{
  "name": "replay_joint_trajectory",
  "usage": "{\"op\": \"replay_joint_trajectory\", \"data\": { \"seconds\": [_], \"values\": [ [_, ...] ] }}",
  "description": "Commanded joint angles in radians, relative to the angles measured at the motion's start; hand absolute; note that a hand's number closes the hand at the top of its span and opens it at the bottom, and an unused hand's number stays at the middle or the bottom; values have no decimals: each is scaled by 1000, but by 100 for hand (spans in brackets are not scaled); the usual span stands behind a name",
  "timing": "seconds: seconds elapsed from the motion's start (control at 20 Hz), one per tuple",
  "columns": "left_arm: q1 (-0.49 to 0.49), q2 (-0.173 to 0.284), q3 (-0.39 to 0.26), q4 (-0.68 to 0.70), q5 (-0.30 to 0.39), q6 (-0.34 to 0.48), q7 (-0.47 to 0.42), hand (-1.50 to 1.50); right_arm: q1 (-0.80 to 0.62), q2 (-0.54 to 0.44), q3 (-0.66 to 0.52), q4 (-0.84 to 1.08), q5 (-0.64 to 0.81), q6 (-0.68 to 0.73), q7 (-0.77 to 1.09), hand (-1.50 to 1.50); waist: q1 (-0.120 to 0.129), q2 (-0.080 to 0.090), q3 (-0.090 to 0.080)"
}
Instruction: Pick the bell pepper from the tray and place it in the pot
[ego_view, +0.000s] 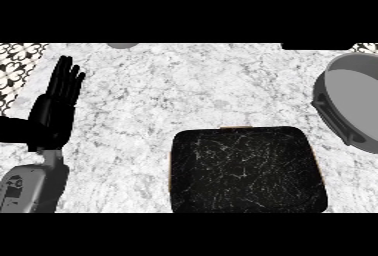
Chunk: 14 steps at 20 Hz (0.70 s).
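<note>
At the far left edge a strip of black-and-white patterned tile (16, 65) borders the table (184, 90), whose top is pale marble with fine grey veining and a mottled, cloudy texture. Over this left part of the table the left hand (55, 107) stands upright, matte black, its long fingers (65, 75) straight and held close side by side, pointing toward the far edge and holding nothing; below it a smooth grey forearm (33, 187) with a rounded casing comes in from the lower edge. Toward the middle and a little right lies the tray (247, 170), a broad, nearly square slab with rounded corners, its surface glossy black marked with thin white scratch-like veins, and a thin tan rim showing along its left side and far edge. The bell pepper cannot be seen anywhere on the tray or elsewhere in the view. At the far edge, a small grey rounded shape (122, 45) and a dark block (317, 46) are cut off by the frame and cannot be identified. At the right edge sits the pot (347, 100), round, smooth grey metal with a darker outer wall, a lighter flat inside and a dark handle on its near side; it lies apart from the tray and is partly cut off by the frame. The right hand does not show.
</note>
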<state>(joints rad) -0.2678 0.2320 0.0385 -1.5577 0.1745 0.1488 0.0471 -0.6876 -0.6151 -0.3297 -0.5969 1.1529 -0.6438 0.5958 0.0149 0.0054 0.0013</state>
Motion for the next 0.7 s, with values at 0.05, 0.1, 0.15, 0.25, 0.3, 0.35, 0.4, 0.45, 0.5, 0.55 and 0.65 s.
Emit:
{"op": "replay_joint_trajectory", "data": {
  "seconds": [0.05, 0.1, 0.15, 0.25, 0.3, 0.35, 0.4, 0.45, 0.5, 0.55, 0.65],
  "values": [
    [-28, -14, 2, 4, -12, 10, 1, 0, -56, -11, -29, 191, -29, 9, -65, 150, 10, 5, 1],
    [-47, -14, 0, 47, -13, -1, -6, 0, -27, -38, -82, 169, -126, 65, -154, 150, -3, 4, 1],
    [-25, 14, 25, 33, 12, -22, 13, 0, 8, 1, -122, 164, -181, 21, -178, 150, -2, 3, 1],
    [-49, -31, -9, 32, -20, 25, 17, 0, -41, 22, -167, 172, -249, 72, -191, -150, -2, 3, 2],
    [-80, 12, 14, -4, -10, 12, 52, 0, -23, 37, -196, 202, -277, 37, -228, -150, 10, 6, 4],
    [-9, 7, 8, 1, 0, -27, -3, 0, -41, 2, -196, 233, -284, 79, -277, -150, 16, 6, 2],
    [-55, 8, 22, 28, 2, -11, 24, 0, -61, -5, -206, 239, -308, 115, -320, -150, 14, 8, 3],
    [-44, -17, -8, 11, -16, 2, 22, 0, -31, 20, -211, 253, -319, 86, -380, -150, 14, 8, 3],
    [-45, 7, 19, 29, -4, -17, 14, 0, -5, 27, -219, 253, -337, 76, -445, -150, 10, 7, 3],
    [-6, -25, -1, 43, -27, -6, -46, 0, -43, -15, -219, 270, -334, 106, -459, -150, 16, 9, 2],
    [6, -19, -14, -51, -22, 5, 33, 0, -26, -4, -244, 271, -358, 31, -524, -150, 23, 6, 3]
  ]
}}
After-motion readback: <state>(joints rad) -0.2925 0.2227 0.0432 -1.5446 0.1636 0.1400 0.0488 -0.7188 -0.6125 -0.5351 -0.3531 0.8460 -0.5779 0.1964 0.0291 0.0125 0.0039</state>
